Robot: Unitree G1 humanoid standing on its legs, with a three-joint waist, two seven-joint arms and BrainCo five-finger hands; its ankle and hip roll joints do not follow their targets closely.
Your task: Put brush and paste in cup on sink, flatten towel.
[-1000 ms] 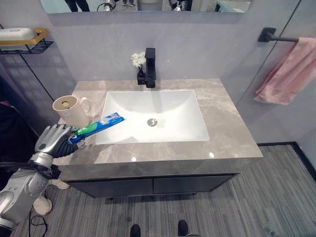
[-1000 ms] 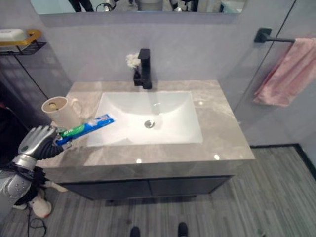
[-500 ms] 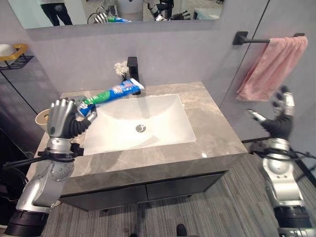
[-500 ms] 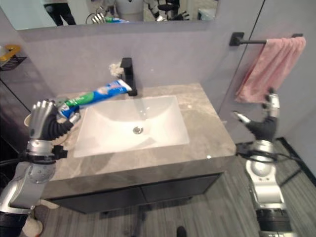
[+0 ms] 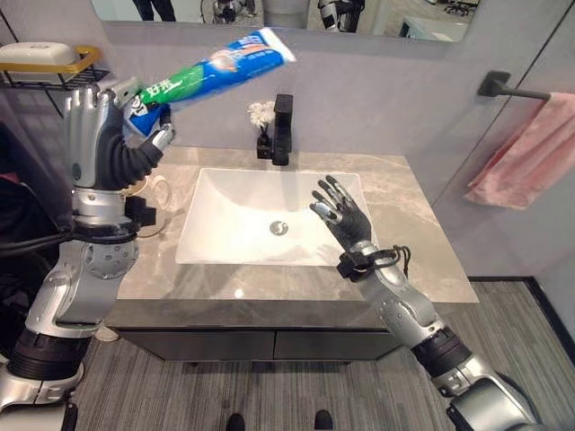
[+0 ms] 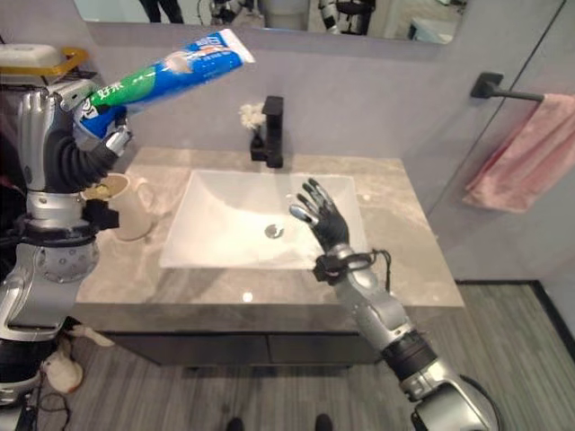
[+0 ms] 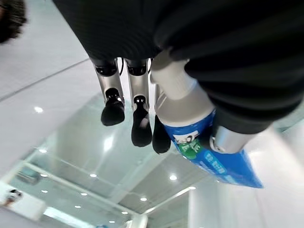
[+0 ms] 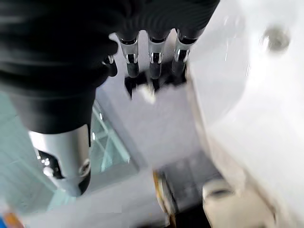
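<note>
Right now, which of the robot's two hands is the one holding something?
The left hand, raised high beside the sink, is curled round the toothpaste tube. The right hand hovers over the basin with fingers spread and nothing in it.

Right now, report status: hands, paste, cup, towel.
Left hand shut on toothpaste tube, raised high. Right hand open over sink. Cup on counter, partly hidden behind left arm. Towel bunched on rail.
</note>
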